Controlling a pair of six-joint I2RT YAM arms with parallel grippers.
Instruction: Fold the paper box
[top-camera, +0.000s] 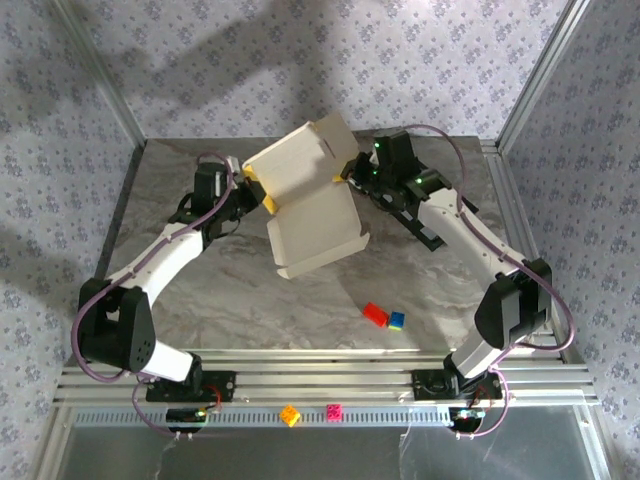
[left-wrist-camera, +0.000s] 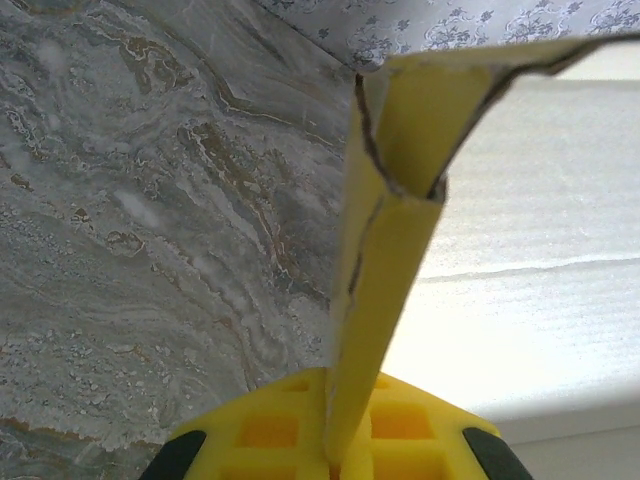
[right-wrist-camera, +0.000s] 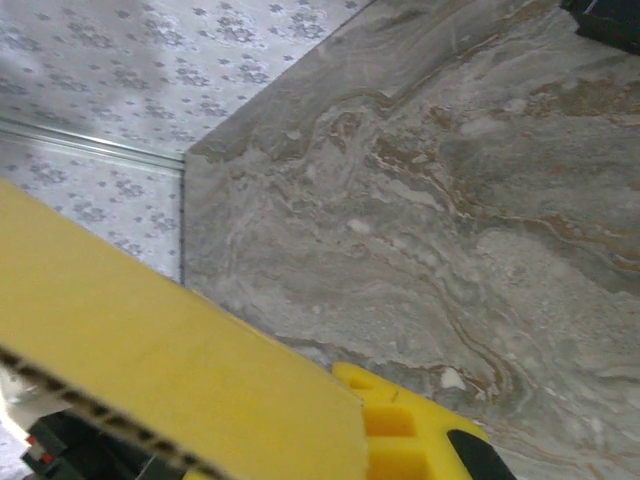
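paper box (top-camera: 310, 205): half-folded, white inner face up; held off the table (top-camera: 220, 290) between the two grippers, far panel tilted up.
L gripper (top-camera: 248, 185): jaws together, clamped on a yellow flap at the box's L edge.
L wrist view: flap (left-wrist-camera: 390, 250) stands upright out of the L gripper (left-wrist-camera: 335, 445), squeezed between the yellow pads (left-wrist-camera: 270, 430); creased and folded over at its top. White face of the box lies to the gripper's R, marble to its L.
R gripper (top-camera: 350, 175): jaws together, pinching the box's R edge where the far panel meets the base.
R wrist view: yellow outer face of the box (right-wrist-camera: 150, 370) crosses the lower L, raw corrugated edge showing; it overlaps the yellow pad (right-wrist-camera: 400, 430) of the R gripper (right-wrist-camera: 385, 440). Second finger hidden behind the card.
red brick (top-camera: 374, 314): on the marble, well nearer the arm bases than the R gripper; apart from the box.
blue brick (top-camera: 397, 320): touching the red one, on its R.
orange brick (top-camera: 290, 415), pink brick (top-camera: 333, 411): on the rail between the arm bases, far from both grippers.
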